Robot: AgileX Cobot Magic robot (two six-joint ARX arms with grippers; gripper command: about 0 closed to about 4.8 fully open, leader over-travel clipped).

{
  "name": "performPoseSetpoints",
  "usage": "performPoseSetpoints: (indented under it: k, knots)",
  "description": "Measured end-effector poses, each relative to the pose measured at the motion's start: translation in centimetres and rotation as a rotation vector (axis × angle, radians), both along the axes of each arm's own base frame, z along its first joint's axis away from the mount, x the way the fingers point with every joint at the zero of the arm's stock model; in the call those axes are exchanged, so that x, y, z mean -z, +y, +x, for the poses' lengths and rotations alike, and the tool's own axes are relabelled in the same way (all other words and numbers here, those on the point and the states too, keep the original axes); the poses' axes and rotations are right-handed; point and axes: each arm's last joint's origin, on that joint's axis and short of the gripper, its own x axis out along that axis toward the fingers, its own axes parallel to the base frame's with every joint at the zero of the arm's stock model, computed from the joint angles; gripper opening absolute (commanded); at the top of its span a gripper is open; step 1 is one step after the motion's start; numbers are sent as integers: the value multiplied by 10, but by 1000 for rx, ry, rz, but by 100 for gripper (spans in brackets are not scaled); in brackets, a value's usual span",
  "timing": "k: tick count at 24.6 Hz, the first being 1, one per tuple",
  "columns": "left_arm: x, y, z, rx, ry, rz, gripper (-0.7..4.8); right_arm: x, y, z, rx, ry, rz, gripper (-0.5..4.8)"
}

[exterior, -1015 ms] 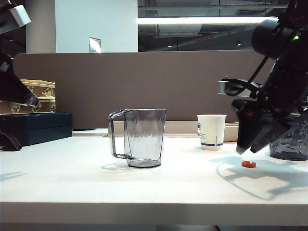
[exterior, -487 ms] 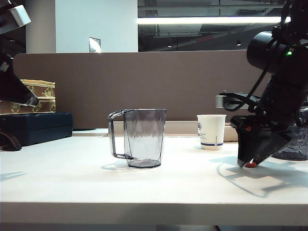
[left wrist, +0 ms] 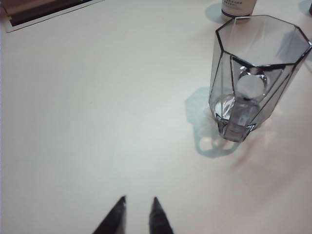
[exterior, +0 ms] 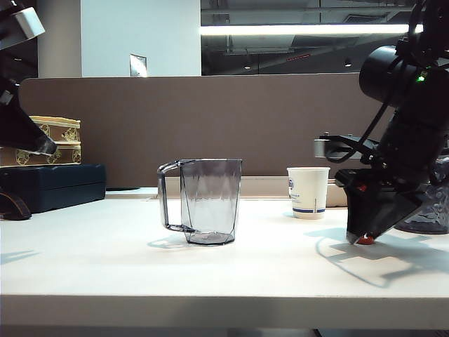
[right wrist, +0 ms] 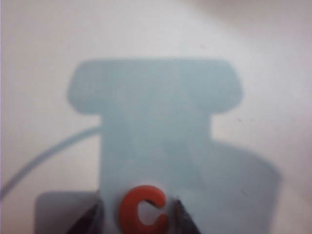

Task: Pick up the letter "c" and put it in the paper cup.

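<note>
Table (exterior: 105, 267): white, front edge nearest.
Right gripper (exterior: 365, 239): down at the tabletop on the right, fingers parted either side of the letter "c" (right wrist: 143, 213), small gaps showing, nothing gripped; the "c" lies flat.
Pitcher (exterior: 203, 200): clear grey, mid-table, upright.
Left gripper (left wrist: 138, 214): raised at far left, tips slightly apart, empty.
Cup (exterior: 308, 192): farther back, upright, behind-left of the "c".

An office: a white table (exterior: 140, 260) backs onto a brown fabric partition (exterior: 210, 119), with a long ceiling strip light (exterior: 302, 29), exposed dark ceiling and stacked storage cases (exterior: 49, 165) at one end.
</note>
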Motion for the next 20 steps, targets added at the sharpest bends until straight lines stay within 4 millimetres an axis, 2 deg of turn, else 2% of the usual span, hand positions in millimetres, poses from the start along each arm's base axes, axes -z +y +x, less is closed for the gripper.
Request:
performPoseSetpoints:
  k: [4, 20]
  knots:
    - [0, 0, 0, 0, 0, 0, 61, 0, 0, 0, -1, 0, 0, 126]
    - [0, 0, 0, 0, 0, 0, 61, 0, 0, 0, -1, 0, 0, 111]
